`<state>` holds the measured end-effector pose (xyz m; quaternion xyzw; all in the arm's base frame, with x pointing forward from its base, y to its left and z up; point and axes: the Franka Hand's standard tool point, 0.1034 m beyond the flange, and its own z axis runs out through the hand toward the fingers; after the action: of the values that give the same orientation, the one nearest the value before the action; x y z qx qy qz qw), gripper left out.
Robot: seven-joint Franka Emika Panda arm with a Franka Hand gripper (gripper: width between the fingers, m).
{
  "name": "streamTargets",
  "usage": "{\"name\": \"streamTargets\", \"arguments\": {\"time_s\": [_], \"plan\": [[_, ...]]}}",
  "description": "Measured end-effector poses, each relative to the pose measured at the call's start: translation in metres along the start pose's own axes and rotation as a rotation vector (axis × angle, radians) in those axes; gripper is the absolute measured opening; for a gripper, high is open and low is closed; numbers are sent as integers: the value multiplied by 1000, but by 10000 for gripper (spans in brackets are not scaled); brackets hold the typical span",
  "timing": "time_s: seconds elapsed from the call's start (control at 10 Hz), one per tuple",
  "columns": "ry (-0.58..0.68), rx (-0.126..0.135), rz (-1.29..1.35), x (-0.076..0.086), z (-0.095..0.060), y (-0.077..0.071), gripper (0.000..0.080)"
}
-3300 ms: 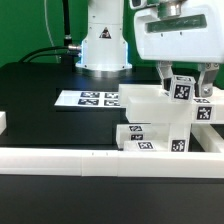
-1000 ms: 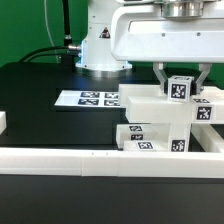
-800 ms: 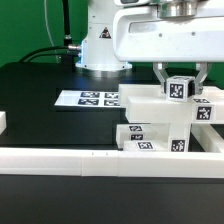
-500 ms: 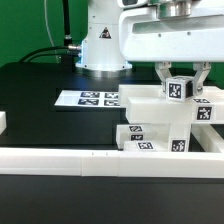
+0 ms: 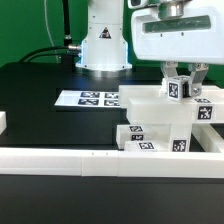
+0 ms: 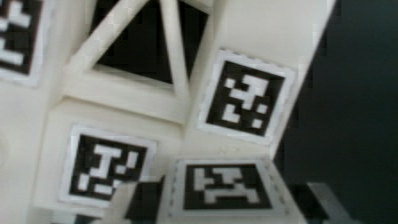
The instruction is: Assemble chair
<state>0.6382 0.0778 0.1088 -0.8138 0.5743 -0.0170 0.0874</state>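
In the exterior view my gripper [image 5: 185, 88] hangs over the right end of the part-built chair [image 5: 150, 120], a stack of white blocky parts with black-and-white tags. It is shut on a small tagged cube that sits on the top block. In the wrist view the cube's tagged face [image 6: 221, 188] fills the gap between the two dark fingers [image 6: 144, 200]. An X-braced frame [image 6: 151, 45] and more tagged faces lie beyond it. The cube's underside is hidden.
The marker board [image 5: 88, 98] lies flat on the black table behind the chair. A long white border rail [image 5: 90, 160] runs along the front, with a small white block [image 5: 3, 122] at the exterior view's left edge. The robot base [image 5: 103, 45] stands at the back.
The hand has turned about its upright axis over the last second, and the gripped cube's tag has turned with it. The hand stays at the same spot over the chair.
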Motion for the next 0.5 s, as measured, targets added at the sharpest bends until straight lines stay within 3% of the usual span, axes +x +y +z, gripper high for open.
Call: {"name": "streamTargets", "arguments": {"time_s": [0.3,0.5], "plan": [[-21,19,243,0,0,-1,267],[-23,17,369,-2,1,-1,267]]}}
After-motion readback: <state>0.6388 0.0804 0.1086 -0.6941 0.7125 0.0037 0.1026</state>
